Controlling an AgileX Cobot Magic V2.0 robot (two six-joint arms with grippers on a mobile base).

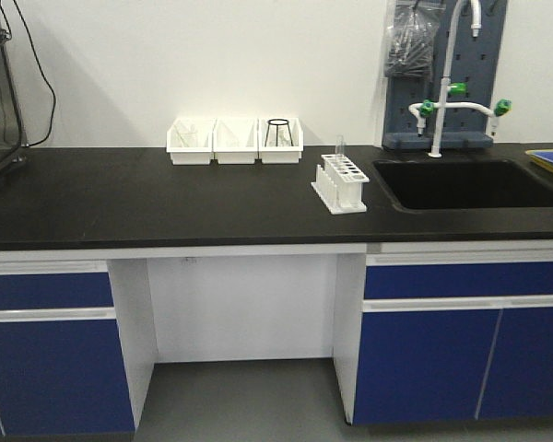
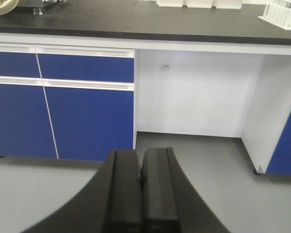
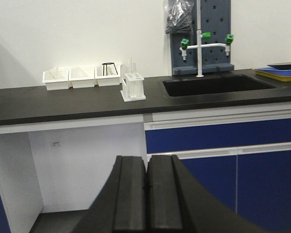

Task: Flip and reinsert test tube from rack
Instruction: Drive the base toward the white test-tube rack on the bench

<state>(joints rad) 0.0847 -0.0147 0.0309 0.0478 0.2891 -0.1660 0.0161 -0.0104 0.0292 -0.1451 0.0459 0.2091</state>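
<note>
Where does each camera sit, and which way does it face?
Front view: stands back from the counter and faces it squarely; shows the rack, bins and sink; no robot part in view.
Left wrist: faces the blue cupboards and the gap under the counter; left gripper, shut, at the bottom edge.
Right wrist: faces the counter from further right; right gripper, shut, at the bottom edge.
Shared: all three show the rack; the front and right wrist views also share the sink.
</note>
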